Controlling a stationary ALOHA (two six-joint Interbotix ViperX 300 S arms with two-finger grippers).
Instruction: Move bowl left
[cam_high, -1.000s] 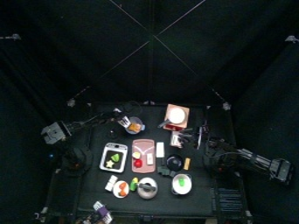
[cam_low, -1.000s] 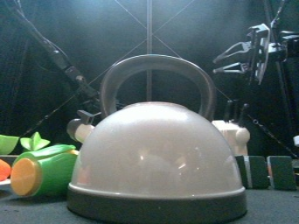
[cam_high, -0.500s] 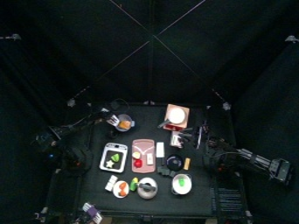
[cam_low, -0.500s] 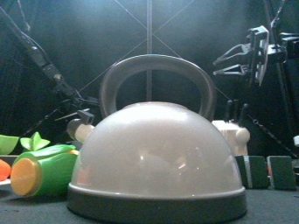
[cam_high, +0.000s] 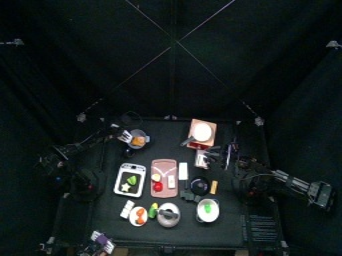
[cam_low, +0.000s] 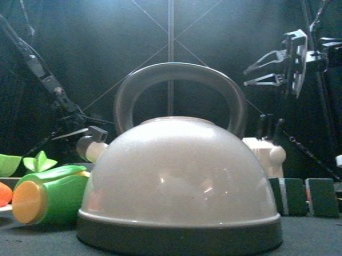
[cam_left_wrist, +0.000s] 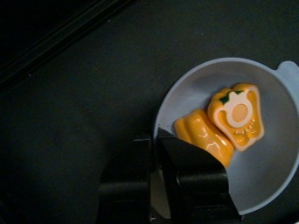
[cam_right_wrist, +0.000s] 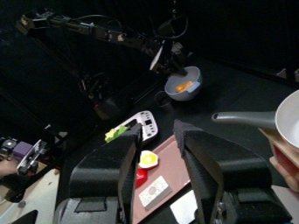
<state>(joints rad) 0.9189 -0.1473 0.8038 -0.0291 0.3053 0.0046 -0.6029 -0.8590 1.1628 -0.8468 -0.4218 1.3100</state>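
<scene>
Two orange pepper pieces (cam_left_wrist: 225, 122) fill the bowl (cam_left_wrist: 264, 166); left tool (cam_left_wrist: 156, 171) partly open, empty.

No text, label, brand, number or sign can be read on anything here.

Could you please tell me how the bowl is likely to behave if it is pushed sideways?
The bowl looks rigid and smooth, so it would probably slide on the table rather than tip. Its pepper pieces lie loose inside and may shift.
</scene>
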